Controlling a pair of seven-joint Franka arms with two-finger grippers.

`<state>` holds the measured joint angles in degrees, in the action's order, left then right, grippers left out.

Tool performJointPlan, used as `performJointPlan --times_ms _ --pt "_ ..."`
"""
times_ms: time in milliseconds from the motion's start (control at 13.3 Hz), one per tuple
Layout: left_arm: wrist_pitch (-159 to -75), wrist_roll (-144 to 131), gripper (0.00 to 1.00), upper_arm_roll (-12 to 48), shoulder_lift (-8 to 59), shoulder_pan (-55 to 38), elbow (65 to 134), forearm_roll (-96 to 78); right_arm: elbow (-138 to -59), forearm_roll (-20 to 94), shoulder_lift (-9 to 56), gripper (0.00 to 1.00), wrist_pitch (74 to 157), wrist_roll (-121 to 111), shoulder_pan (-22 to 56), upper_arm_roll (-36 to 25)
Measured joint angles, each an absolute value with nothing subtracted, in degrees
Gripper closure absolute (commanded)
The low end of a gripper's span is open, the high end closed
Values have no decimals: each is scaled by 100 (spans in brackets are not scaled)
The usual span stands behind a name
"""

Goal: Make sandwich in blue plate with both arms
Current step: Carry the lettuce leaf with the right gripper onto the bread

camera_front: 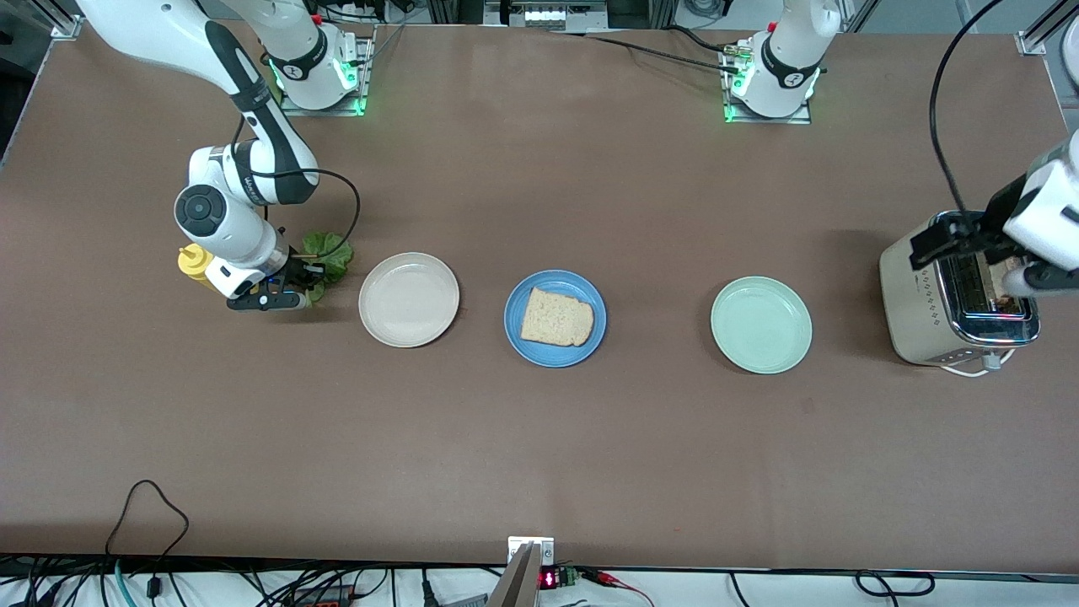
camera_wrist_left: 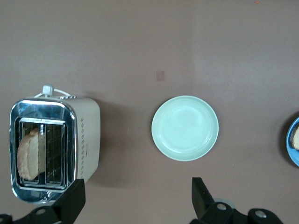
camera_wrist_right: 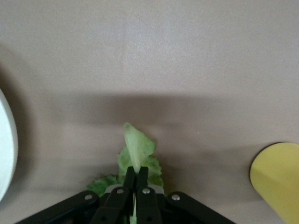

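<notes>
Brown table (camera_front: pixel 539 438): right gripper (camera_wrist_right: pixel 136 179) pinching half-hidden lettuce (camera_wrist_right: pixel 136 151); left gripper (camera_wrist_left: pixel 135 198) spread over toaster (camera_wrist_left: pixel 56 144).

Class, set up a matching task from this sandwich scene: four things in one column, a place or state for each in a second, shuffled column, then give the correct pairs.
Column 1
1. bread slice
2. lettuce leaf
3. mint-green plate
4. toaster

Column 2
A. pinched in the right pincer, beside the yellow bottle
B. bare, between the blue plate and the toaster
C. under the open left pincer, one slice in a slot
D. lying on the blue plate

Pairs: 1-D, 2-A, 3-B, 4-C
</notes>
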<state>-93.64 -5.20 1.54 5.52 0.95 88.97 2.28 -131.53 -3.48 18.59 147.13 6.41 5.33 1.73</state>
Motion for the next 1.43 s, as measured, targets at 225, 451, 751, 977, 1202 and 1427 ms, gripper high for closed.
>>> performJointPlan --times_ms 225,451,751,977,1202,1427 --pt "-9378 -517 0 177 159 84 9462 219 -12747 -348 1759 100 13957 646 537 184" --pt "-9399 -517 0 186 -60 83 9755 114 -12240 -345 1532 100 12910 789 546 217" --pt "-9421 -508 0 185 -126 89 9819 -9 -11412 -25 1351 100 11663 1631 845 248" --pt "-9421 -502 0 183 -216 102 9954 -10 -11001 385 1457 100 11516 2934 1272 275" --pt "-9422 -496 0 176 -263 157 10031 -10 -10561 775 1786 100 11522 4392 1772 289" --pt "-9423 -491 0 173 -264 170 10058 -10 -9817 1312 2436 100 11557 5892 2232 297"
